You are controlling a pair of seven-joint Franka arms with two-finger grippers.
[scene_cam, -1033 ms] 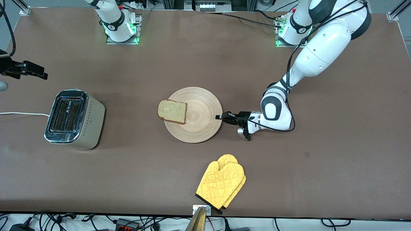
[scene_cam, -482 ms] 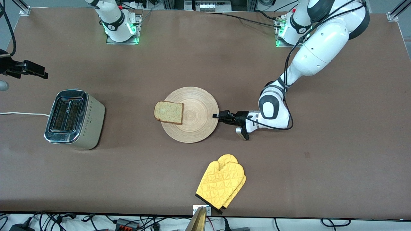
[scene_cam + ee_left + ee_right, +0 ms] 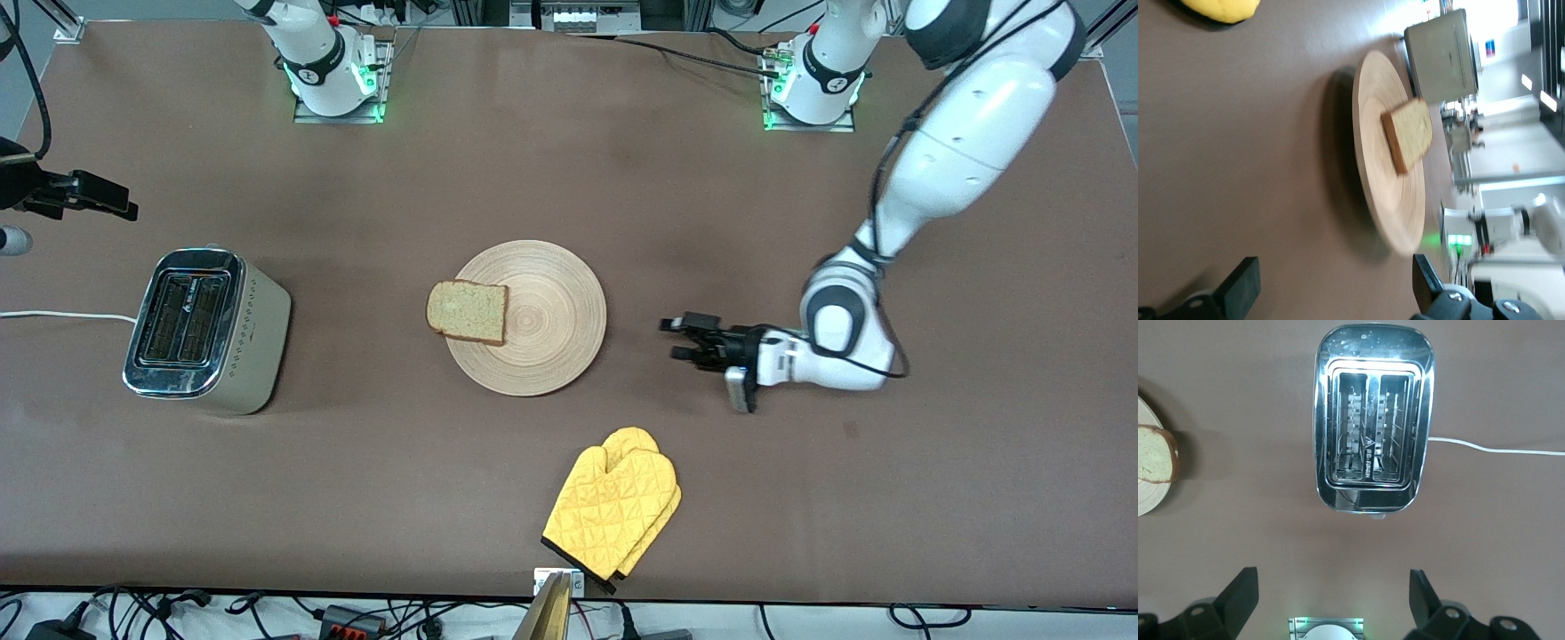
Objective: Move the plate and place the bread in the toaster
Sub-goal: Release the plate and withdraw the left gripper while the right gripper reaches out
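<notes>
With the round pale-wood plate (image 3: 526,317) set down clear of the spread left tool (image 3: 685,339), the brown bread slice (image 3: 468,311) on it must next be grasped and carried to the chrome-topped toaster (image 3: 206,331), over which the spread right tool (image 3: 1331,597) is held.
</notes>
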